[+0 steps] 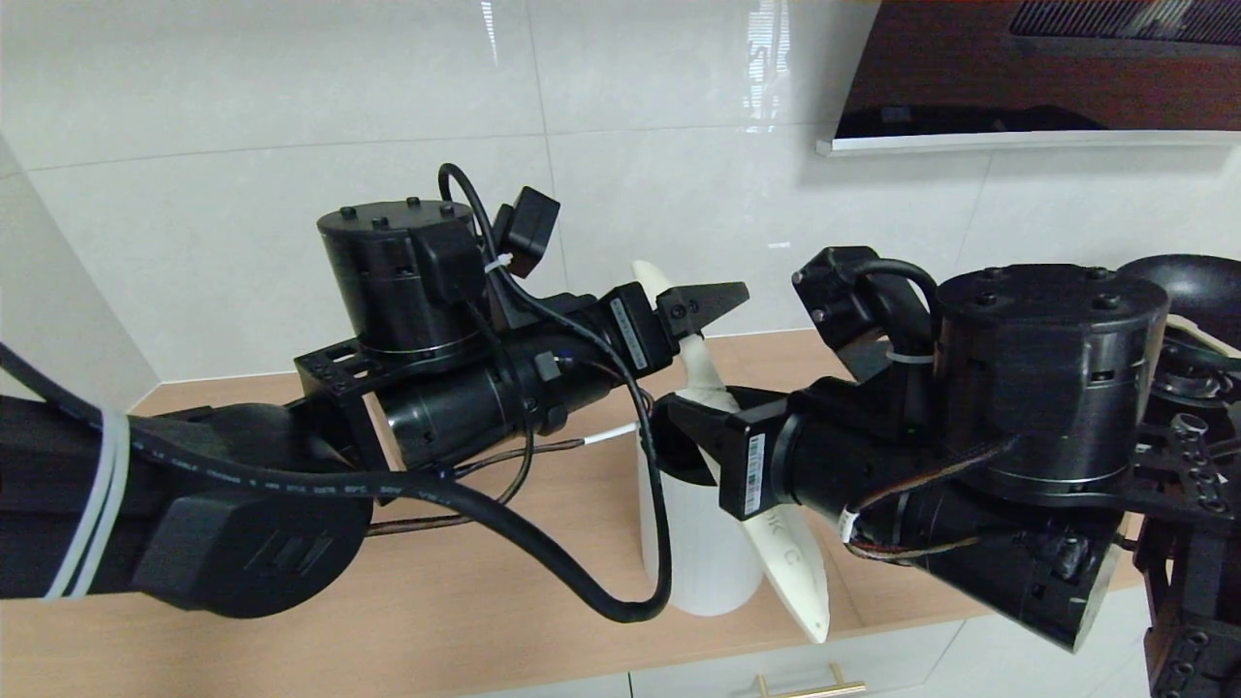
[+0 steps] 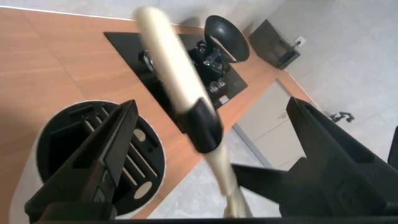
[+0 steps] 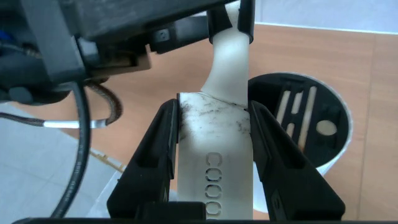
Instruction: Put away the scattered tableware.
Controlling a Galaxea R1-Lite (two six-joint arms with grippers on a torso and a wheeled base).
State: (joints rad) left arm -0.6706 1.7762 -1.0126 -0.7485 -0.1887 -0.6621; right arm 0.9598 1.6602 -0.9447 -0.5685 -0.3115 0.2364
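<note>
Cream-white plastic paddle (image 1: 797, 567) hangs above the pale wooden table (image 1: 465, 591). My right gripper (image 3: 211, 115) is clamped on its flat blade, with 1 finger on each edge. My left gripper (image 2: 212, 102) sits higher, at the slim handle. Its 2 fingers stand apart on either side and, as far as I can judge, do not press it.

In the head view the long axis runs steeply, with the handle end toward 11 o'clock and the blade tip toward 5 o'clock. The white cylindrical utensil holder (image 1: 693, 572) with a black slotted insert stands on the table at 6 o'clock from the right gripper. The blade tip hangs in front of its wall, outside the opening, so I reckon the right arm must carry it over the rim.

Both arms hide that rim in the head view. I cannot identify a black band on the handle.
</note>
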